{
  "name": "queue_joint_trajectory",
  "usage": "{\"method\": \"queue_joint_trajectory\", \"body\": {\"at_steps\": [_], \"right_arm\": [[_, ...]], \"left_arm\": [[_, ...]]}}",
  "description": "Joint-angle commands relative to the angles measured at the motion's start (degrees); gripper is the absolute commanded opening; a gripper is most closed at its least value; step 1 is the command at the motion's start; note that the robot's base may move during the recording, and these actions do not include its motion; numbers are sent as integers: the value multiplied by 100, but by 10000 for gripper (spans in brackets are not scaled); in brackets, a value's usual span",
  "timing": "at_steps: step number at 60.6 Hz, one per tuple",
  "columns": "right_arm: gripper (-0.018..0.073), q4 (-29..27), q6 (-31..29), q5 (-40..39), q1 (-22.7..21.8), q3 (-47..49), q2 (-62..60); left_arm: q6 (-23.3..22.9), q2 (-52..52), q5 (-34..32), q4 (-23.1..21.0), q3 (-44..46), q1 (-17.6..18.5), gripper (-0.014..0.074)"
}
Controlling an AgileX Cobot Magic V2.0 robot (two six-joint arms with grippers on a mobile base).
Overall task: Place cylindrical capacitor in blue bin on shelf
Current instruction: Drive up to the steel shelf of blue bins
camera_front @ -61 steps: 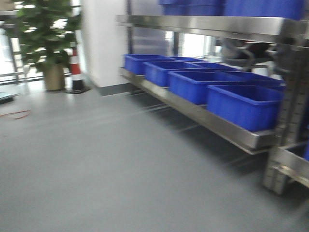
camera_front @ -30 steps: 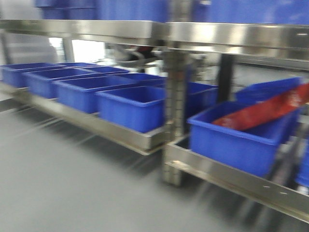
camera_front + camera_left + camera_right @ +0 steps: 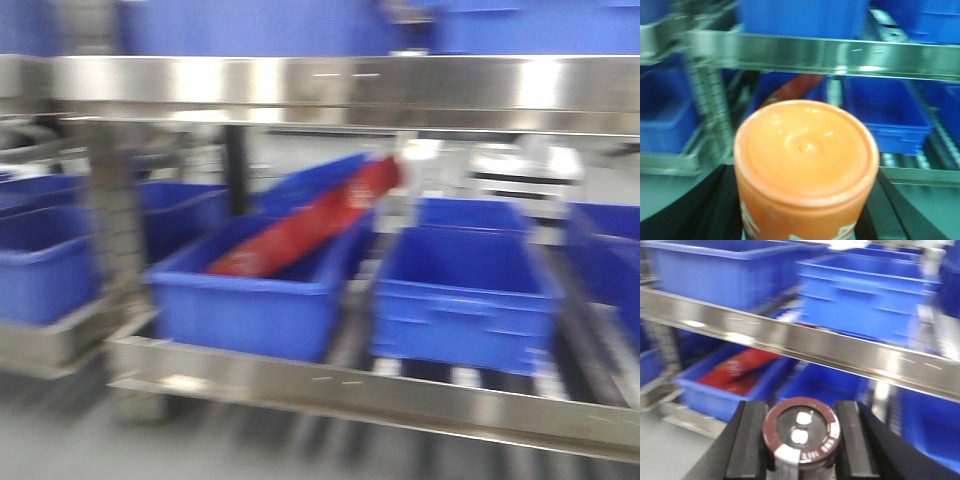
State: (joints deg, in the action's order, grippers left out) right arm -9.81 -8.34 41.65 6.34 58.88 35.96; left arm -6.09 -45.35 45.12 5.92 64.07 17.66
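— Out in front of the shelf (image 3: pixel 330 85), how is the left arm posed?
— Aimed at the rack, short of its front rail. The left tool (image 3: pixel 800 225) is clamped on a cylindrical can (image 3: pixel 806 160), whose flat orange end faces the wrist camera, with dark fingers (image 3: pixel 700 210) on both sides.
— And the right arm?
— It also faces the shelf. The right tool (image 3: pixel 801 440) grips the cylindrical capacitor (image 3: pixel 801 432). A long red object (image 3: pixel 310 225) lies tilted in one blue bin (image 3: pixel 250 305).

Shelf (image 3: pixel 340 85) shiny steel; bins (image 3: pixel 250 310) smooth blue plastic; capacitor (image 3: pixel 805 150) glossy dark brown.
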Motion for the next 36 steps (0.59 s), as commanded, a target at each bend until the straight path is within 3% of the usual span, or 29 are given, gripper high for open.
{"method": "queue_joint_trajectory", "body": {"at_steps": [1,36], "right_arm": [[-162,20,-16,-142,14,49,0],[-162,20,-16,-142,14,49,0]], "left_arm": [[-2,21,-114,-13,40,42,-111],[-2,21,-114,-13,40,42,-111]]}}
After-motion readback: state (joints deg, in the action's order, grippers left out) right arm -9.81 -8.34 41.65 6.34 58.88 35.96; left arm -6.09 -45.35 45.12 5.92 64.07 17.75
